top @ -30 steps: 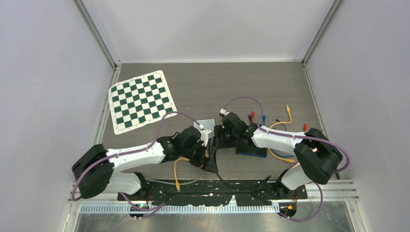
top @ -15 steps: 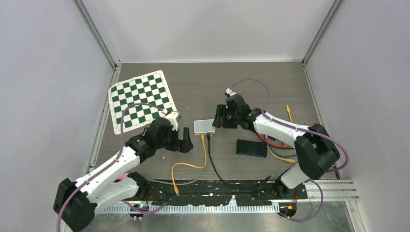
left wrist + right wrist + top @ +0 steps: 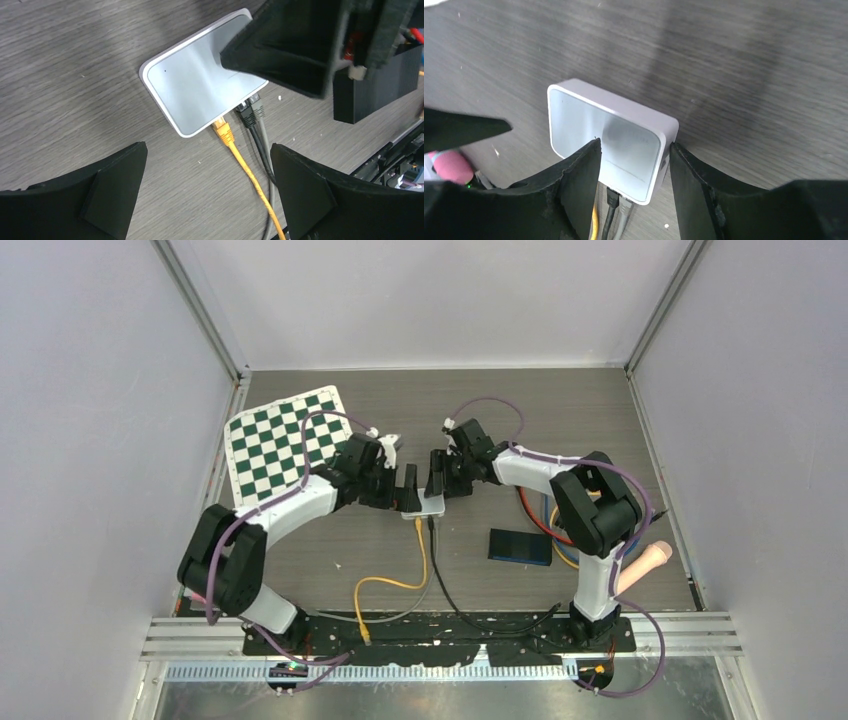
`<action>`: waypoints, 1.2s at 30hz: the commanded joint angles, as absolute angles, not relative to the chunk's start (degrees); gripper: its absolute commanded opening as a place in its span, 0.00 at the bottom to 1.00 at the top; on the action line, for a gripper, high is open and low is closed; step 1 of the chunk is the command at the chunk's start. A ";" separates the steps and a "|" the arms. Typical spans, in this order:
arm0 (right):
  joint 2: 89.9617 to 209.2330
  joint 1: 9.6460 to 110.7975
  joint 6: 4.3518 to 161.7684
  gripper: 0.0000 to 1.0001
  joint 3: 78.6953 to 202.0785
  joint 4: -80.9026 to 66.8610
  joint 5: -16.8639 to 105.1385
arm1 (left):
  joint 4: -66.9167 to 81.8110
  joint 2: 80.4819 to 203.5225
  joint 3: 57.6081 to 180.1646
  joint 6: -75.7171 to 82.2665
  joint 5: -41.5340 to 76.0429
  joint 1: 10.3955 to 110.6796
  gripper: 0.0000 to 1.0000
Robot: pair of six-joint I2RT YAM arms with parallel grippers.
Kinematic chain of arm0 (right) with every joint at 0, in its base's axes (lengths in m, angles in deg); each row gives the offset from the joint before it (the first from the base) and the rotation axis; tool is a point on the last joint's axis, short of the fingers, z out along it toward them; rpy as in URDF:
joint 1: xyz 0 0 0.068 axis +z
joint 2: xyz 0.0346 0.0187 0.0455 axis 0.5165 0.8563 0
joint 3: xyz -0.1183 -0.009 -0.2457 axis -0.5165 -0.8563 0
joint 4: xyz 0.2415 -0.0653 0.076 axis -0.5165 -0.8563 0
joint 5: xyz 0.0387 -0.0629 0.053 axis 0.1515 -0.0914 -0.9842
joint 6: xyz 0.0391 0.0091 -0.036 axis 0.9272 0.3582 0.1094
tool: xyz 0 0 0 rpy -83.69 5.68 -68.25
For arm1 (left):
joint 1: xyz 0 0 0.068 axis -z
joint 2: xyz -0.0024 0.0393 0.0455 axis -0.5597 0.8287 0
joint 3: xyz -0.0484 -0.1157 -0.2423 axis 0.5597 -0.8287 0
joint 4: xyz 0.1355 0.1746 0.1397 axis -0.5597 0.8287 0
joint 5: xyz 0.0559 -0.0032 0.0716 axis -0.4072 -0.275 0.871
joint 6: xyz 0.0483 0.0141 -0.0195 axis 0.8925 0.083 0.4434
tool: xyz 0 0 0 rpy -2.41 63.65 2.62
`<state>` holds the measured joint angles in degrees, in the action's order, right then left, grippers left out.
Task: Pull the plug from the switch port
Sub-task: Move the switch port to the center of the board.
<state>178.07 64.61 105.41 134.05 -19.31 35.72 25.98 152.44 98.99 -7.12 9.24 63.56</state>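
The white switch [image 3: 424, 504] lies flat on the table, with a yellow plug [image 3: 223, 131], a black plug [image 3: 245, 113] and a grey plug [image 3: 257, 106] in its near-side ports. Their cables run toward the near edge. My left gripper [image 3: 404, 484] is open at the switch's far-left corner; in its wrist view it [image 3: 207, 150] hovers above the yellow cable [image 3: 250, 175], touching nothing. My right gripper [image 3: 437, 476] is open just above the switch [image 3: 606, 131]. In its wrist view [image 3: 634, 146], one finger [image 3: 574, 185] is over the top and the other [image 3: 696, 185] beside its right edge.
A green checkerboard sheet [image 3: 290, 445] lies at the far left. A dark flat box [image 3: 520, 546] lies right of the switch, with several loose coloured cables [image 3: 540, 515] beyond it. A pink object [image 3: 645, 562] sits near the right arm's base.
The left arm has swung from the near left up to the switch's far-left corner. The right gripper has moved left, over the switch. The switch and plugs stay put.
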 commanded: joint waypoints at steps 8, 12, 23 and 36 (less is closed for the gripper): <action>180.02 70.15 100.44 0.57 132.73 -18.45 27.16 | 16.64 157.26 93.49 -9.00 4.25 63.04 0.88; 179.87 73.08 99.48 0.56 132.00 -18.18 26.25 | 14.44 149.58 85.05 -11.83 4.25 63.34 0.86; 175.40 75.51 98.04 0.57 129.38 -20.31 32.84 | 21.60 134.07 77.81 -12.04 12.52 65.15 0.98; 162.74 72.14 99.13 0.59 122.89 -19.92 34.48 | 37.03 134.52 89.93 12.71 18.02 65.15 1.00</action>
